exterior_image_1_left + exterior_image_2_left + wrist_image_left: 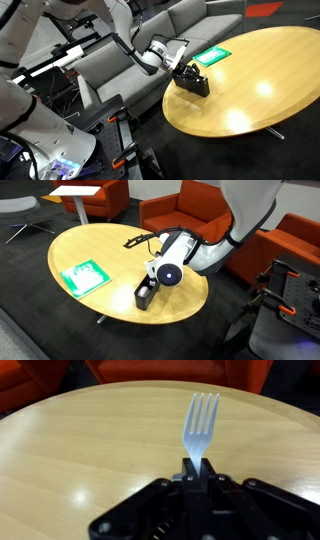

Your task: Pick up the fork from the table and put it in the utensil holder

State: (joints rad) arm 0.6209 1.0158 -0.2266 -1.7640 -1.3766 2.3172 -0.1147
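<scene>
**Fork gripped, holder close by**

Your gripper was clamped on the fork, tines pointing out over the table. The holder sat just below it. You likely only needed to release the fork into the opening.

Card: a flat green-and-white rectangular card lies face up, seen in both exterior views.
Sofa: a long grey fabric sofa runs behind the card in an exterior view.
Armchairs: an orange upholstered armchair sits centre back, with a second orange armchair and a third orange armchair to either side. Orange upholstery also fills the top of the wrist view.
Side table: a small white side table stands just beside the second orange armchair.
Floor: dark grey carpet covers the room, and a red floor patch shows at the upper edge.
</scene>
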